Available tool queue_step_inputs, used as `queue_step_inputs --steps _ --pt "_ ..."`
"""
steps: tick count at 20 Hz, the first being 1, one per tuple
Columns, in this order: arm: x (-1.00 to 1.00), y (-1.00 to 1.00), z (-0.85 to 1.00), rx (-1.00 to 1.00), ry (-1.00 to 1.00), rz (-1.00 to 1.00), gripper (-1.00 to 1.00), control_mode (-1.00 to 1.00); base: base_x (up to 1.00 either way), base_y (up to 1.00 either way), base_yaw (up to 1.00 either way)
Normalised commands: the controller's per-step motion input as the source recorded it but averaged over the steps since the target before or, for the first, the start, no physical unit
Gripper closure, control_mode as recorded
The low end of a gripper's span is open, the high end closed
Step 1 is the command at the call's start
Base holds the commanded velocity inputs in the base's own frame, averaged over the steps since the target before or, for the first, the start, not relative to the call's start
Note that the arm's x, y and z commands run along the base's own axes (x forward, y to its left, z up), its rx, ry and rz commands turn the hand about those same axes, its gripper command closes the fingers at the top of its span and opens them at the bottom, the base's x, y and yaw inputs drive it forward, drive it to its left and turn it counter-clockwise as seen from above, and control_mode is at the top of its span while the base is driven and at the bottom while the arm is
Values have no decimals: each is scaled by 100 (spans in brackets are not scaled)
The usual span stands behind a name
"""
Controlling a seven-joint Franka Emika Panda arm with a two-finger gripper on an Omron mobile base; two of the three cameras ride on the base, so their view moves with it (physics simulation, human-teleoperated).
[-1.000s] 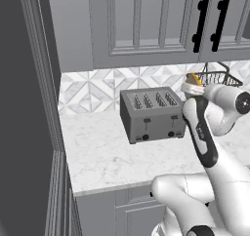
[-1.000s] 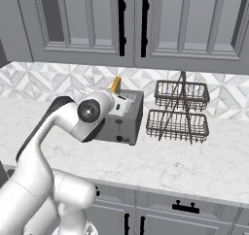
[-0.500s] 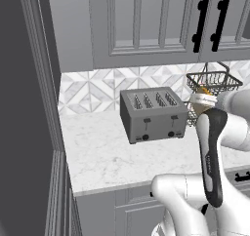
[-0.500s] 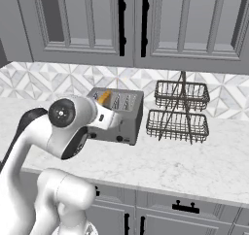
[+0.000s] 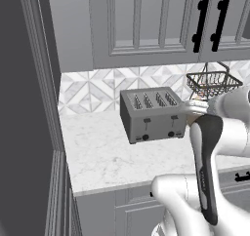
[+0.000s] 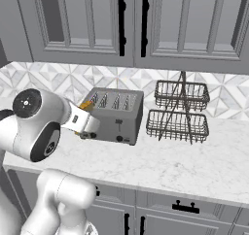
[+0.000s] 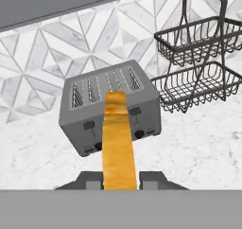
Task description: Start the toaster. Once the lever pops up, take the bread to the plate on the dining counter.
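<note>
The grey four-slot toaster [image 5: 154, 115] [image 6: 114, 115] [image 7: 108, 110] stands on the marble worktop against the tiled wall, with its slots looking empty. My gripper [image 7: 120, 180] is shut on the bread [image 7: 118, 143], a tan slice seen edge-on that reaches up between the fingers. The hand hovers in front of the toaster, above the worktop and apart from it. A tan bit of the bread [image 6: 86, 104] peeks out by the white hand at the toaster's left front corner. The plate and the dining counter are out of view.
A dark two-tier wire basket rack [image 6: 177, 112] [image 7: 198, 67] [image 5: 210, 81] stands right of the toaster. Grey wall cabinets [image 6: 131, 20] hang overhead. A tall dark panel [image 5: 24, 108] bounds the worktop [image 5: 107, 157] on the left.
The hand has come down and drawn back from above the toaster toward the base, with the bread still in its grip. The toaster and rack have not moved.
</note>
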Motion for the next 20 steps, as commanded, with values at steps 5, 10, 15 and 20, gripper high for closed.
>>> queue_step_inputs --steps 5,10,15,20 --pt "-38 18 1 0 9 0 100 100 -20 0 0" --pt "0 0 0 0 0 0 100 100 -100 -1 -3" --pt "0 0 0 0 0 0 100 100 -48 -47 -51" --pt "0 0 0 0 0 0 100 100 0 -49 -85"
